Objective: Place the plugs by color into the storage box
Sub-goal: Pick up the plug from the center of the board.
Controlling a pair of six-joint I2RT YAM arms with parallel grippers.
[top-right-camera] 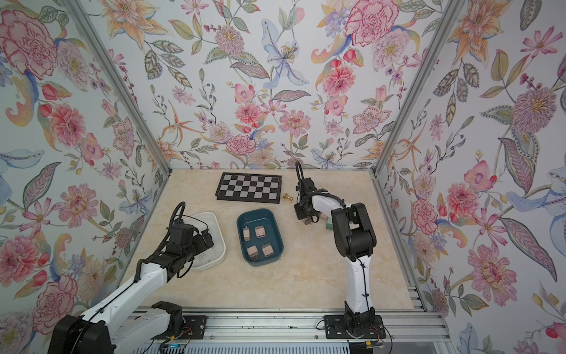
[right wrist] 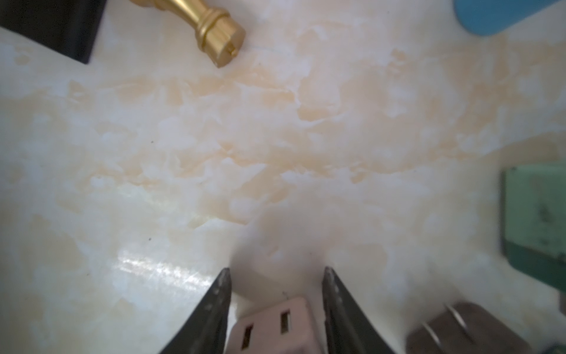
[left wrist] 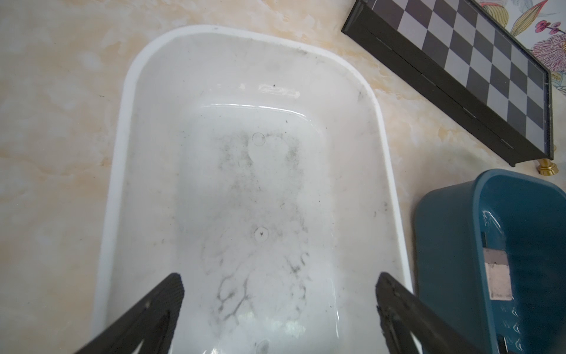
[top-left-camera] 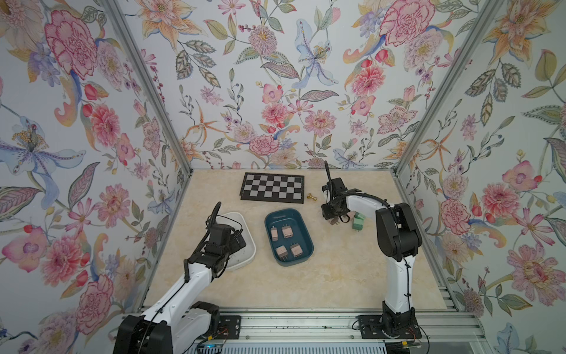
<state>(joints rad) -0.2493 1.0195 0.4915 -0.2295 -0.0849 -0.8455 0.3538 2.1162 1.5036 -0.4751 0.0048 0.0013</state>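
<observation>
R claw is set low by green plugs in a top view, 4 pinks binned in blue tub. L wrist: white tub empty. R wrist: pink plug straddled, pinch can't be told. If held by its tip, it could be twisted out on lift.

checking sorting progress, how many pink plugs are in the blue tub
4 pink plugs in the blue tub: two at its far end, two at its near end. None looks hidden inside.
</observation>
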